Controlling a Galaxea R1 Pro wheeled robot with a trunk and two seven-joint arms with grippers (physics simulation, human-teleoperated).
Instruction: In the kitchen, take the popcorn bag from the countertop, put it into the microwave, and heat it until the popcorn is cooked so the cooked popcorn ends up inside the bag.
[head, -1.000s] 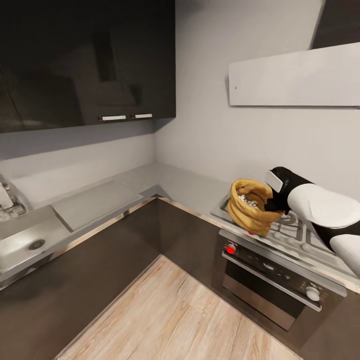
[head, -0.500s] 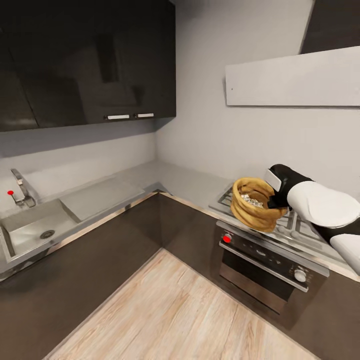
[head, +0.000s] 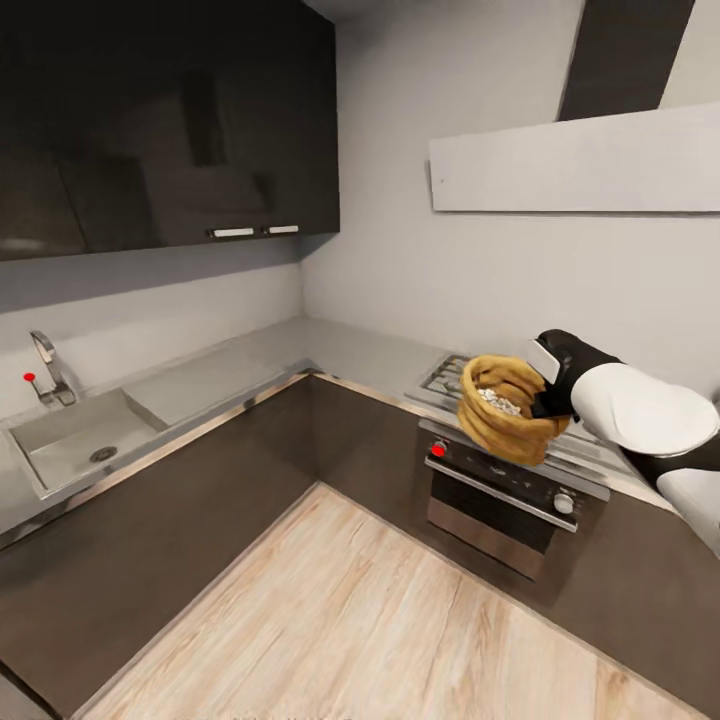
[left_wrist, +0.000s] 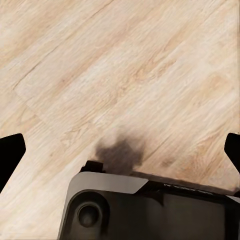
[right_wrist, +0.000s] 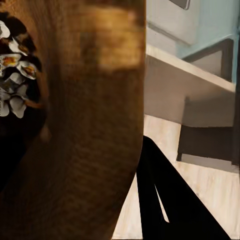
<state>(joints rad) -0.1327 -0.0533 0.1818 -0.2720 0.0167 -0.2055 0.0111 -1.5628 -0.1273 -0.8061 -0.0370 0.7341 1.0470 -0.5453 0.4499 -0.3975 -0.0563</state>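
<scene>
Head cam: high, looking down & fwd into the L-shaped grey brushed-metal countertop (head: 250, 360) corner, from some way off. Left wrist cam: faces straight down at pale wood plank floor (left_wrist: 125, 75), fairly near. Right wrist cam: pressed close against tan burlap sack (right_wrist: 85, 125). All three share the floor; head & right wrist share the sack (head: 505, 410).

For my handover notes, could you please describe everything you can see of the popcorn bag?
The popcorn bag is a soft tan-brown sack of coarse, burlap-like weave with a thick rolled rim and wide open mouth. Small pale whitish popcorn pieces lie inside. It is held in the air, tilted, in front of the hob and above the oven, gripped at its rim by the right gripper.
</scene>
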